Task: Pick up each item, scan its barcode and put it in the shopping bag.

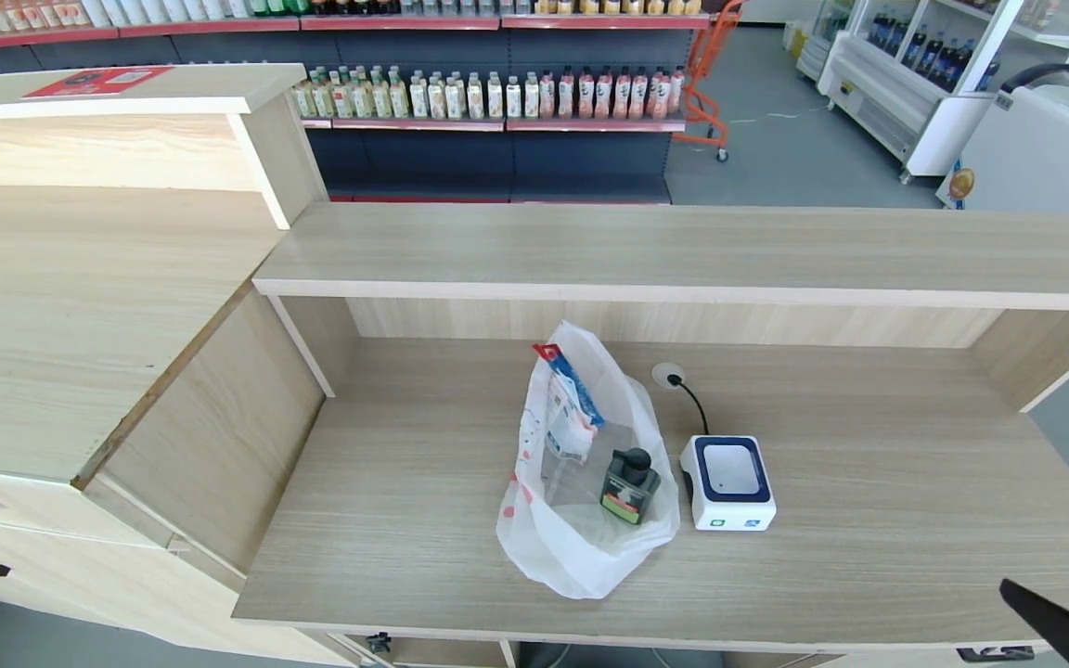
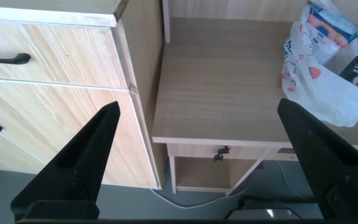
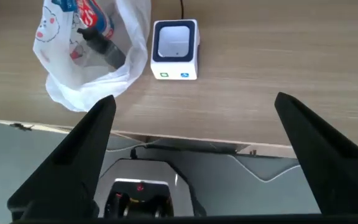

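- The shopping bag (image 1: pixel 581 520) was seen standing open on the wooden counter (image 1: pixel 869 520), just beside the scanner (image 1: pixel 727 481), which was on its right.
- A dark bottle (image 1: pixel 630 484) with a black cap was seen upright inside the bag, near the side facing the scanner; its label was too small to be made out.
- A white packet (image 1: pixel 572 408) with a blue and red top was found leaning in the bag's far side; its lower part was veiled by the thin plastic.
- The scanner's black cable (image 1: pixel 690 399) was traced back to a round hole in the counter, where it was lost from sight.
- The left gripper (image 2: pixel 197 104) was held off the counter's left end, beside the drawer fronts (image 2: pixel 48 68), with its two fingers spread wide and nothing between them.
- The right gripper (image 3: pixel 194 98) was held off the counter's near edge, well apart from the bag and scanner, with its fingers likewise spread and nothing held; in the head view only its dark tips were caught, cut off at the lower right corner.
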Robot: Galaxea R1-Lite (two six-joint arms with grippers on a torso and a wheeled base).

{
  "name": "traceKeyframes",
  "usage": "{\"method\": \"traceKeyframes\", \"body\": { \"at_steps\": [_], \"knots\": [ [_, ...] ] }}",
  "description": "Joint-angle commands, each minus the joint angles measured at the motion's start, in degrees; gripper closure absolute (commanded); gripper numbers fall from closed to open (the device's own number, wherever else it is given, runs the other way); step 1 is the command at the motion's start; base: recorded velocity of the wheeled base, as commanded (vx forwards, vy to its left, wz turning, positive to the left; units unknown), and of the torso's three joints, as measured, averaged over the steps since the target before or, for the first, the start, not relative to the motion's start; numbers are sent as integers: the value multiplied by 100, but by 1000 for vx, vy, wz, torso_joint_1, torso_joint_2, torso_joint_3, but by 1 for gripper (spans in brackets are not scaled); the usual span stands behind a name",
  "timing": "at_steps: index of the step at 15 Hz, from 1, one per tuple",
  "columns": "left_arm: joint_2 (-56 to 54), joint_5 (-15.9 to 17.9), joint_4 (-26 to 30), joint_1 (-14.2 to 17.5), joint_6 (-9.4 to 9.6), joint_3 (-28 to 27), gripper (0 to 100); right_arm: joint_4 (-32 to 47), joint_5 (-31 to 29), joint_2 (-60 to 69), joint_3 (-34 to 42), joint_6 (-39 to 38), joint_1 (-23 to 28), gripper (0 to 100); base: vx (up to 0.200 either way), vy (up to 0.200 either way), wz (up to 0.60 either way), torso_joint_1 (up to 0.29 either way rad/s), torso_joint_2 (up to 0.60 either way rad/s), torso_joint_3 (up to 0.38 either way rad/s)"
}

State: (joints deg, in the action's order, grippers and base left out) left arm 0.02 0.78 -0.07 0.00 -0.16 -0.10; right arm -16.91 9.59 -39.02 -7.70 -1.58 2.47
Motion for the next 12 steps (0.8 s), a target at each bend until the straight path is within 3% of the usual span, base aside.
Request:
{"method": "traceKeyframes", "body": {
  "at_steps": [1, 3, 9, 10, 12],
  "knots": [
    [-2, 1, -1, 0, -2, 1, 0, 1568, -933, 3225, 770, -9, -151, 0, 0, 0, 0, 0, 0, 0],
    [-2, 1, -1, 0, -2, 1, 0, 1708, -968, 3902, 770, 79, -283, 0, 0, 0, 0, 0, 0, 0],
    [-2, 1, -1, 0, -2, 1, 0, 1717, -977, 3902, 762, -26, -256, 0, 0, 0, 0, 0, 0, 0],
    [-2, 1, -1, 0, -2, 1, 0, 1717, -977, 3902, 762, -61, -256, 100, 0, 0, 0, 0, 0, 0],
    [-2, 1, -1, 0, -2, 1, 0, 1726, -968, 3902, 762, 9, -256, 100, 0, 0, 0, 0, 0, 0]
  ]
}}
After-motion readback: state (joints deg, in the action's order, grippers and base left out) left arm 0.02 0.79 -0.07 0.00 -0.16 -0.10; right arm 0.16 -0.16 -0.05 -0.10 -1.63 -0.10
